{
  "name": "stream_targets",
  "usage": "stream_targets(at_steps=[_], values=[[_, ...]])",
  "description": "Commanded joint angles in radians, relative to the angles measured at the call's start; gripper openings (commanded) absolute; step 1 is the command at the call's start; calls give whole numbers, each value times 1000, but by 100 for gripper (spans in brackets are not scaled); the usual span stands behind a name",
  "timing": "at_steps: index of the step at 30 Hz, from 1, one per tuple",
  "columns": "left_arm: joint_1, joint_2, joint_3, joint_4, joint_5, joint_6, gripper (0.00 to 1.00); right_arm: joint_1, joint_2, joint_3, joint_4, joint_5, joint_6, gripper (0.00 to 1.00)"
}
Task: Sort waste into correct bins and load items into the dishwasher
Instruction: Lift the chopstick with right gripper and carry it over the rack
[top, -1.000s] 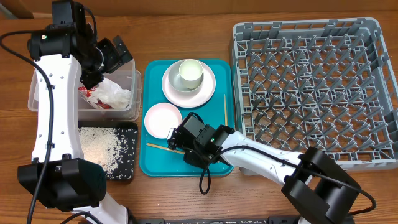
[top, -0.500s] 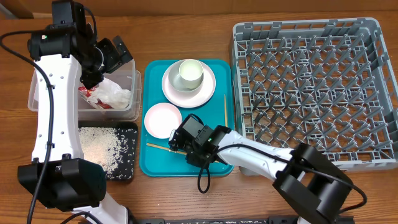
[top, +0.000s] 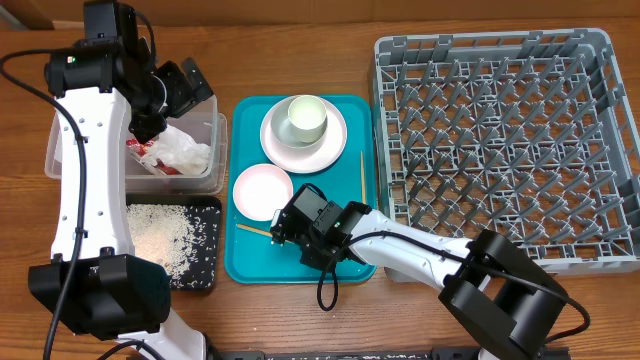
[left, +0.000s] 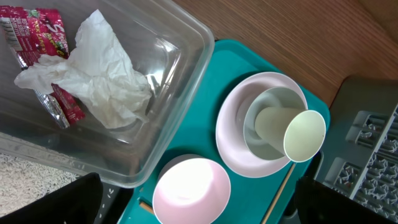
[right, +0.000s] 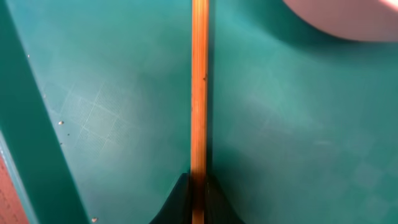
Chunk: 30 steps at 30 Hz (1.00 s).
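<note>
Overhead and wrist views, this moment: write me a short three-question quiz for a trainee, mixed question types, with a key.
1. True or false: the right gripper is shut on a chopstick.
2. Where does the crumpled tissue lie? A) clear tub B) teal tray C) dish rack
3. Fill in: the black tray holds loose white ____.
Key: 1 true; 2 A; 3 rice grains.
</note>
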Motion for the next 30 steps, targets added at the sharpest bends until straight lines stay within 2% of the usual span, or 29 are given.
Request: stream_targets(at_steps=[1, 7, 14, 23, 30], values=[[-2, 1, 15, -2, -4, 8, 100, -1, 13, -3, -27, -13, 3, 4], [-2, 1, 15, -2, -4, 8, 100, -1, -13, 26, -109, -58, 3, 4], [-2, 1, 15, -2, -4, 8, 100, -1, -70, 158, -265, -137, 3, 4], [-2, 1, 15, -2, -4, 8, 100, -8, -219, 220, -268, -255, 5, 4], [-2, 1, 15, -2, -4, 8, 100, -132, -296, 220, -258, -229, 201, 4]])
